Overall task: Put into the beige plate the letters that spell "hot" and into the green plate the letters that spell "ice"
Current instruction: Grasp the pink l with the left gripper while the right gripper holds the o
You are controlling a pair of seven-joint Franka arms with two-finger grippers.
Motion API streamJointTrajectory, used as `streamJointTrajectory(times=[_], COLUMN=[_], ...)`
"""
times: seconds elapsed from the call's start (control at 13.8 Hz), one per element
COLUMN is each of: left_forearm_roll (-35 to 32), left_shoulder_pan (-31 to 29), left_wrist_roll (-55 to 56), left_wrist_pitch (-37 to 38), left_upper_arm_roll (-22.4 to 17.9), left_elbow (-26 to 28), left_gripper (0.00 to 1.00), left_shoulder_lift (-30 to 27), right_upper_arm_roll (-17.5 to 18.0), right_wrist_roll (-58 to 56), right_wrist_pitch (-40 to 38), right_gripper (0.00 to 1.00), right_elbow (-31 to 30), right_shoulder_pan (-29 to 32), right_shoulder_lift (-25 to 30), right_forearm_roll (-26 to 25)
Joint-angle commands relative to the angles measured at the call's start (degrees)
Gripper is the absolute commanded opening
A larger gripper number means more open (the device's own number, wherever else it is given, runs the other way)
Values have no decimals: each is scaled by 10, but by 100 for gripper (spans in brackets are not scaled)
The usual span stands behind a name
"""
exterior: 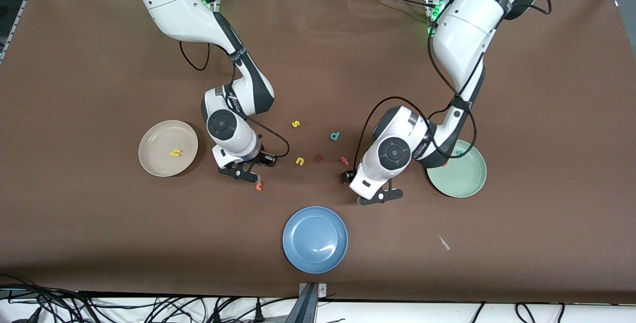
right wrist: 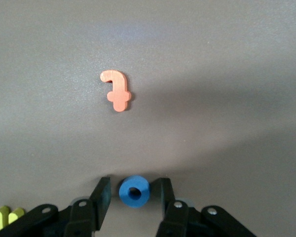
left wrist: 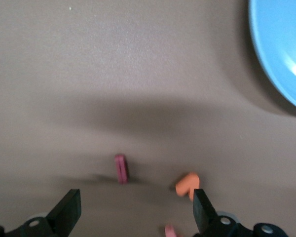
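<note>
My right gripper (right wrist: 133, 186) is low over the table and open, its fingers closely flanking the blue "o" (right wrist: 134, 191); in the front view this gripper (exterior: 246, 174) hides the "o". The orange "t" (right wrist: 116, 90) lies just past it (exterior: 259, 186). The yellow "h" (exterior: 175, 153) rests in the beige plate (exterior: 159, 139). My left gripper (exterior: 380, 197) hangs open beside the green plate (exterior: 462, 179), low over the table. Ahead of this gripper (left wrist: 135, 217) lie the dark red bar "i" (left wrist: 121, 169) and an orange letter (left wrist: 187, 183). An orange bit (exterior: 445, 164) shows in the green plate, half hidden.
The blue plate (exterior: 315, 239) sits nearest the front camera, mid-table. Between the arms lie a yellow letter (exterior: 299, 161), a yellow "s" (exterior: 295, 123), a teal "d" (exterior: 335, 136), a dark red letter (exterior: 319, 158) and a pinkish-red "t" (exterior: 344, 159).
</note>
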State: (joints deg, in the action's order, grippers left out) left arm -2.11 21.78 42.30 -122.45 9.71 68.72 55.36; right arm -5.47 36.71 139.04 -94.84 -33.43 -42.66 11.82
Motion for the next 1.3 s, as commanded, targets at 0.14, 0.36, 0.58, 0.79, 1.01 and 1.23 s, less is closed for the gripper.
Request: streamJointTrajectory(times=[0.14, 0.36, 0.58, 0.79, 1.01, 1.23], left_forearm_roll=[4, -13, -15, -40, -62, -63], left_shoulder_pan=[7, 8, 12, 18, 16, 13], left_wrist_roll=[4, 4, 5, 5, 4, 2], left_wrist_pitch=[0, 0, 1, 3, 5, 12], left_upper_arm_roll=[-14, -14, -14, -15, -14, -14], left_elbow=[-22, -20, -11, -5, -4, -6], left_gripper=[49, 40, 40, 37, 1, 0], left_shoulder_lift=[18, 19, 19, 19, 17, 13], right_upper_arm_roll=[4, 4, 4, 4, -1, -32], right_wrist_roll=[-1, 3, 6, 9, 1, -124], right_wrist_pitch=[-5, -4, -4, -6, -81, -169], right_gripper=[38, 31, 24, 19, 16, 9], right_elbow=[21, 21, 21, 26, 56, 48], right_shoulder_pan=[4, 4, 4, 4, 28, 58], right_shoulder_lift=[-14, -17, -19, -16, -4, 44], right_forearm_roll=[-3, -2, -1, 0, -9, -5])
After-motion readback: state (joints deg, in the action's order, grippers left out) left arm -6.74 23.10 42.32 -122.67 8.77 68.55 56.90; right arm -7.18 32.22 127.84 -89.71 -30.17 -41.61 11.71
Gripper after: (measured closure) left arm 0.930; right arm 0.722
